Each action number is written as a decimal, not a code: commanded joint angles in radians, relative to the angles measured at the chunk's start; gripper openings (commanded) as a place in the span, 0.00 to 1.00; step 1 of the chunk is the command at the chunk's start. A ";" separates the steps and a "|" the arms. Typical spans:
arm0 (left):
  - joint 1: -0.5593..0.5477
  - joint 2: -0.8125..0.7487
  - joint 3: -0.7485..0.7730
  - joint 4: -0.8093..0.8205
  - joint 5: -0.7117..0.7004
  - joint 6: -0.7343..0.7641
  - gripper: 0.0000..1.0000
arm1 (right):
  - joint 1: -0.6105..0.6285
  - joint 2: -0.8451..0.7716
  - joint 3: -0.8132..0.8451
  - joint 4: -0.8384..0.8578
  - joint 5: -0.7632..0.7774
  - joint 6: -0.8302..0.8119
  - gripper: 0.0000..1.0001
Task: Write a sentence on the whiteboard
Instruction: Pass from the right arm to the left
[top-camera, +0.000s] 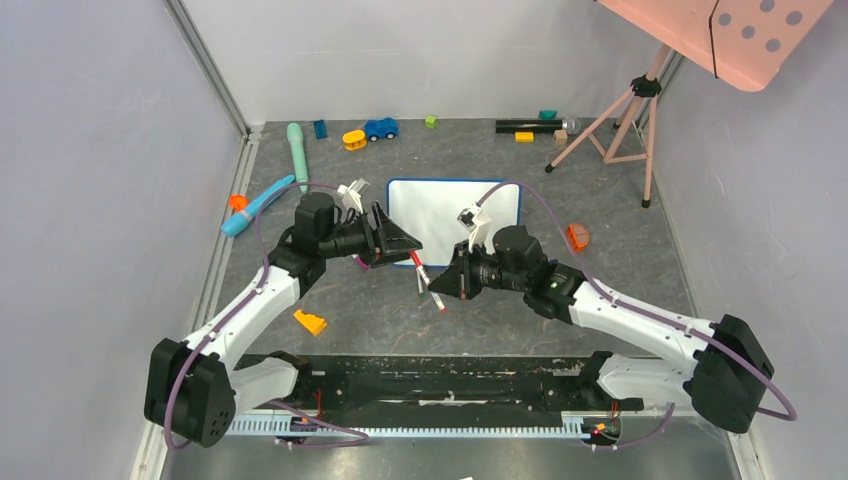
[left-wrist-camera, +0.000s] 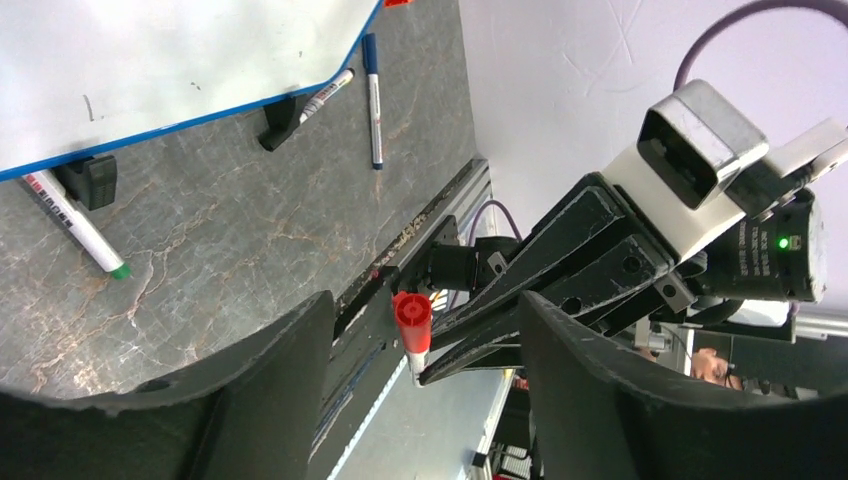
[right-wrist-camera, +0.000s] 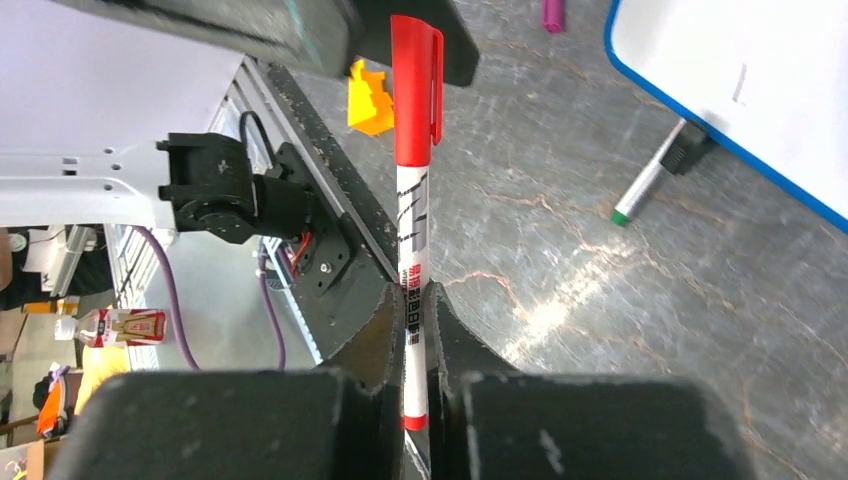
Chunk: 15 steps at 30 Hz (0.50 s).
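Evidently the uncapping step. Worktop (top-camera: 400, 325) carries whiteboard (top-camera: 440, 205) at 12 o'clock of both arms, near blank, no sentence yet. R jaws pinch red marker (right-wrist-camera: 411, 250) by its barrel. L jaws stand wide either side of its cap (right-wrist-camera: 415, 90), apparently not touching. Next: L jaws nip cap, pull straight off w/o bending marker.

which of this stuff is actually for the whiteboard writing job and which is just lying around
For the job:
whiteboard, no sentence on it yet
red marker, capped, clamped in the right gripper
left gripper, open at the marker's cap

Lying about:
green-tipped marker
blue marker
blue toy car
orange wedge
tripod
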 joint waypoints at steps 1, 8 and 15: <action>-0.006 -0.001 0.039 0.043 0.075 -0.021 0.68 | 0.006 0.040 0.073 0.072 -0.074 -0.020 0.00; -0.006 -0.004 0.040 0.040 0.091 -0.015 0.42 | 0.008 0.069 0.101 0.057 -0.063 -0.032 0.00; -0.007 -0.015 0.045 -0.034 0.064 0.016 0.02 | 0.008 0.061 0.102 0.058 -0.035 -0.037 0.00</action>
